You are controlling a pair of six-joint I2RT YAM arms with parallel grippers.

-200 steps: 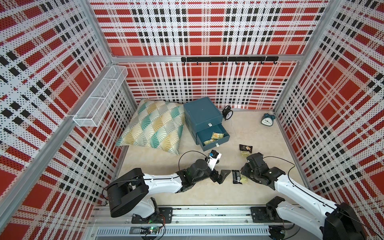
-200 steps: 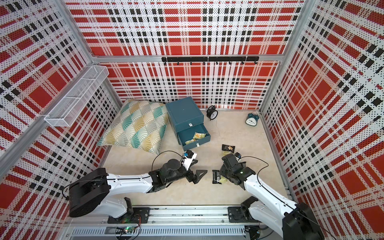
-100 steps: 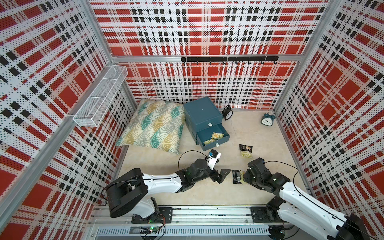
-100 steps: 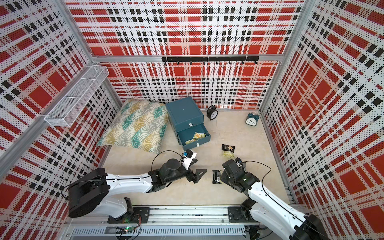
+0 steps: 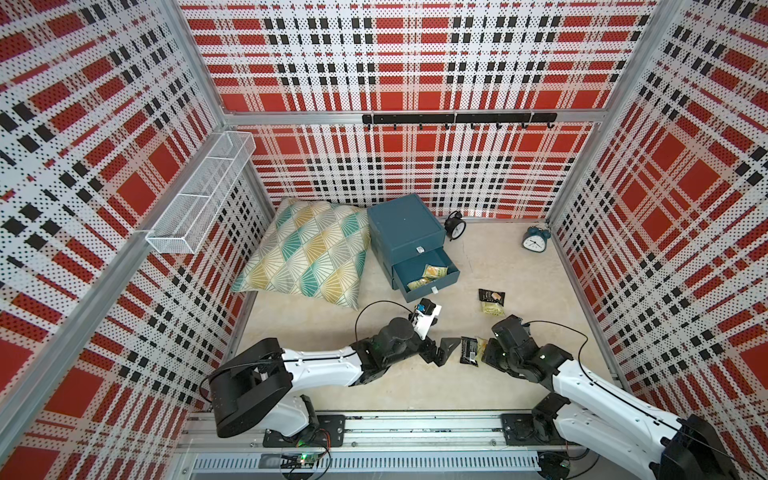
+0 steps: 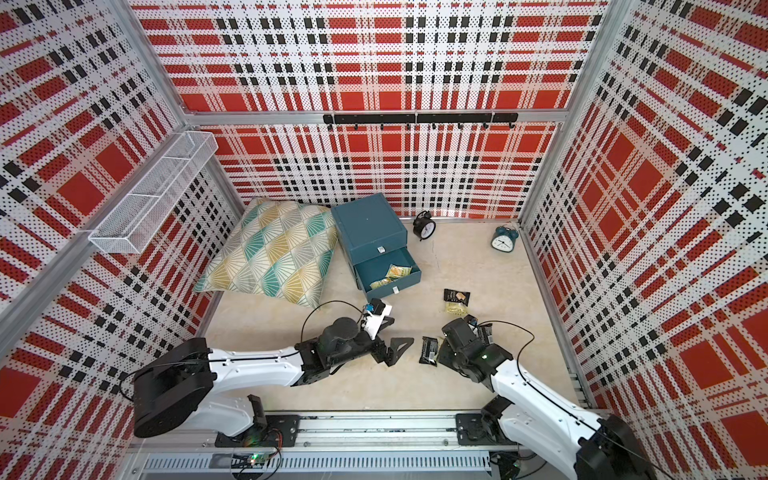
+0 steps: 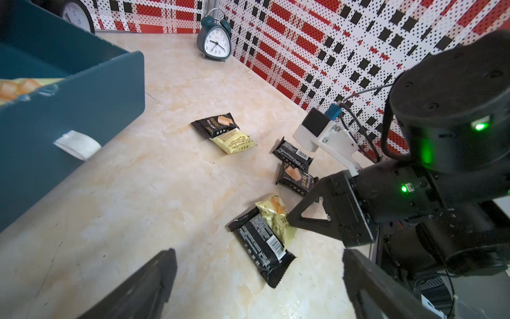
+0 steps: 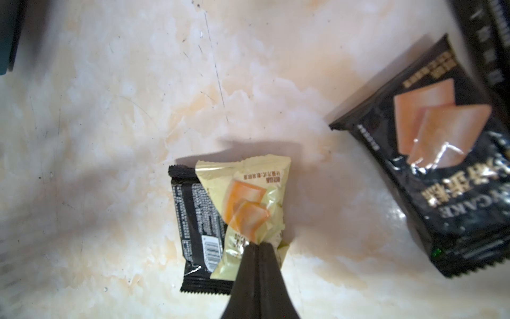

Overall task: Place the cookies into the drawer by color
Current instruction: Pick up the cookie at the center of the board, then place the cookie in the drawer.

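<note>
Beige marbled tabletop is lying under your right gripper (image 8: 259, 244); its jaws have just closed and are pinching the yellow-green cookie packet (image 8: 248, 198) at their tips, so lifting is becoming possible. Teal drawer (image 5: 419, 293) is waiting open, well beyond it. Left gripper (image 5: 439, 352) is hanging wide, empty.

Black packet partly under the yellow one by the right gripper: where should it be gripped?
Probably its bare long edge, the one facing the open left gripper, coming from that side. The black packet lies flat; the yellow packet, pinched in the right gripper, overlaps its opposite long edge.
</note>
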